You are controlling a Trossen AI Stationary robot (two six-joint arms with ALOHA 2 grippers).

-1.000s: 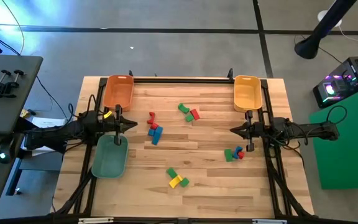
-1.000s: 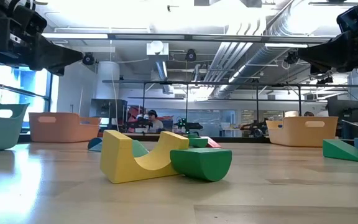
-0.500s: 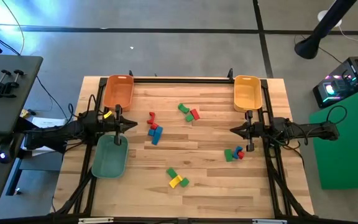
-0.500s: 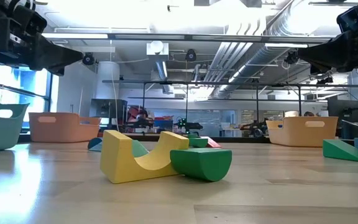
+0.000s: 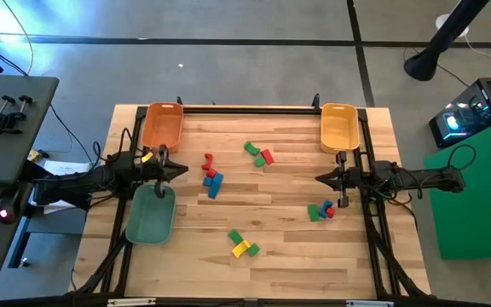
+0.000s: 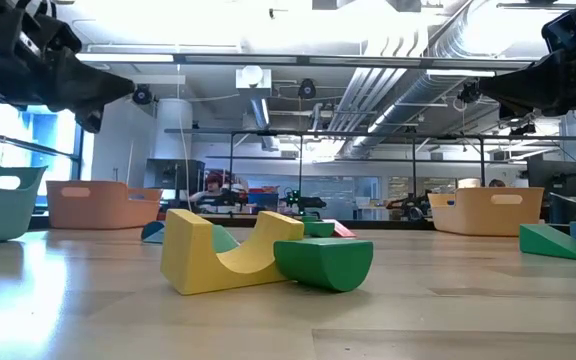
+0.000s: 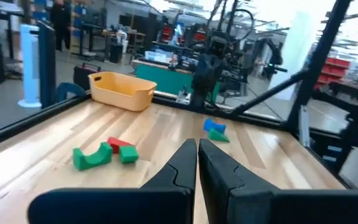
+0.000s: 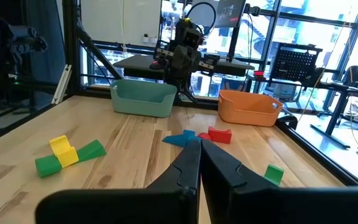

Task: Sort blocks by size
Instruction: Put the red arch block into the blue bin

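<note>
1. High view shows no sorting done; the orange tray [image 5: 162,125], yellow tray [image 5: 338,126] and green tray [image 5: 151,215] each look bare inside, and every one of the blocks [image 5: 212,177] lies loose on the table [image 5: 288,256]
2. Blocks sit in four clusters: red and blue just right of the left gripper [image 5: 182,171]; green and red [image 5: 259,154] near the far middle; green, blue and red [image 5: 320,211] below the right gripper [image 5: 320,178]; green and yellow [image 5: 243,244] near the front
3. Both grippers hover above the table with jaws pressed together, grasping nothing; left sits between orange and green trays, right just in front of the yellow tray
4. All blocks remain to be moved
5. Nothing blocks the way; touching blocks within clusters may make single picks awkward; a person shows far behind the table
</note>
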